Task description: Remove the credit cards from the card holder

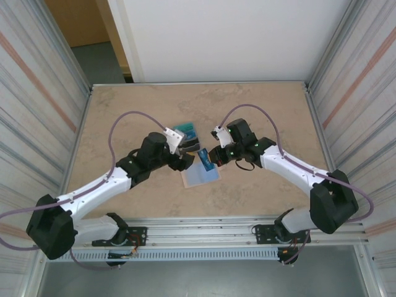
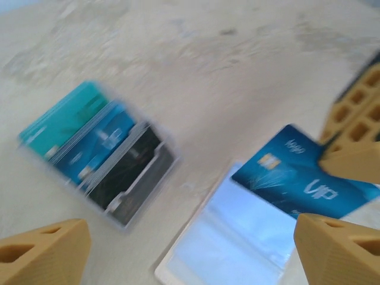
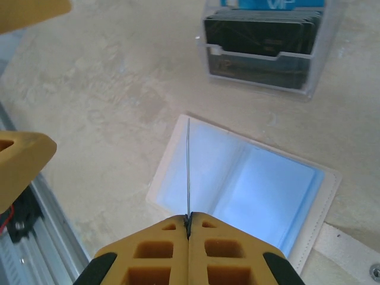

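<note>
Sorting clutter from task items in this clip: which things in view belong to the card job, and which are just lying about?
Job: card holder; blue card in right claw; stacked cards in clear tray.
Just there: metal rail; side walls.

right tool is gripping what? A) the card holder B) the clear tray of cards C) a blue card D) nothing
C: the right tool is pinched shut on a blue card, which is held edge-on above the open card holder.
</note>
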You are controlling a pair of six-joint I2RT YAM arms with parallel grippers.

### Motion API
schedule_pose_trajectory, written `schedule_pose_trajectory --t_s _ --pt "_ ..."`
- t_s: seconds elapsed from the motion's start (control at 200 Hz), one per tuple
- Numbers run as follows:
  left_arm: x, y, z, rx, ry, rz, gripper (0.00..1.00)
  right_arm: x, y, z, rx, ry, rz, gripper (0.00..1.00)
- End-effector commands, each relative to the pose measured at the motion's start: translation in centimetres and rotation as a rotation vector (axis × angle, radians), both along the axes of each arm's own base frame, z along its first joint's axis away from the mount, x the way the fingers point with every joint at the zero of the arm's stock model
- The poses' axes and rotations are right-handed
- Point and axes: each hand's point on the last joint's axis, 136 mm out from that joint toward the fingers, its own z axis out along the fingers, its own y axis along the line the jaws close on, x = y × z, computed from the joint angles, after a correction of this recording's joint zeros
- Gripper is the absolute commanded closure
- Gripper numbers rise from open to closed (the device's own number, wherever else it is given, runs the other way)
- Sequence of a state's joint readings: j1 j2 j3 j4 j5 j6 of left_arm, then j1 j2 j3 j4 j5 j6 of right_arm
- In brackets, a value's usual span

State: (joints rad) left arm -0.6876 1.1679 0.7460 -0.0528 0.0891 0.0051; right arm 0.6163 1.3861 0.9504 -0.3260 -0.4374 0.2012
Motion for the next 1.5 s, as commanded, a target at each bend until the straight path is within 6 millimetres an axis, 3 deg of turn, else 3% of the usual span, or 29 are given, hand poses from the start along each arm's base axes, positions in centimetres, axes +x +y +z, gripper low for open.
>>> schedule_pose_trajectory --t_s 0.0,0.185,0.441,0.762,0.827,0.927,1.002,1.102,1.323,1.498 --pt "-3.8 -3.0 2.0 -0.002 -0.120 -0.387 0.14 -2.1 0.7 3.3 0.054 -0.102 0.174 1.00" --pt "-5.2 -3.8 2.8 0.007 -0.119 -0.563 0.21 -3.5 1.0 5.9 0.101 -0.176 0.282 1.00" --pt "-6.4 -5.5 2.6 -0.009 -0.049 -0.717 0.44 -5.4 1.7 7.3 0.113 -0.211 0.406 1.00" --pt "-7.4 -6.1 2.0 -0.002 0.001 -0.795 0.99 -5.7 1.8 7.4 0.100 -0.226 0.425 1.00" --pt "-7.5 -6.1 1.9 -0.003 0.006 -0.796 1.00 -5.5 1.7 7.4 0.099 -0.230 0.411 1.00" --pt "-7.6 -6.1 1.9 -0.003 0.001 -0.796 1.00 -4.9 1.4 7.4 0.093 -0.238 0.365 0.84" --pt "-7.2 -5.8 2.2 0.006 -0.022 -0.757 1.00 -4.6 0.9 7.7 0.114 -0.245 0.331 0.56" --pt "-6.5 -5.0 2.7 0.012 -0.069 -0.673 1.00 -4.1 0.1 8.4 0.160 -0.263 0.272 0.36" --pt "-4.6 -2.4 4.6 -0.094 -0.165 -0.411 1.00 -3.8 -0.9 9.6 0.261 -0.326 0.177 0.21" --pt "-5.1 -1.1 6.9 -0.246 -0.202 -0.294 1.00 -3.7 -0.9 10.2 0.354 -0.357 0.135 0.17"
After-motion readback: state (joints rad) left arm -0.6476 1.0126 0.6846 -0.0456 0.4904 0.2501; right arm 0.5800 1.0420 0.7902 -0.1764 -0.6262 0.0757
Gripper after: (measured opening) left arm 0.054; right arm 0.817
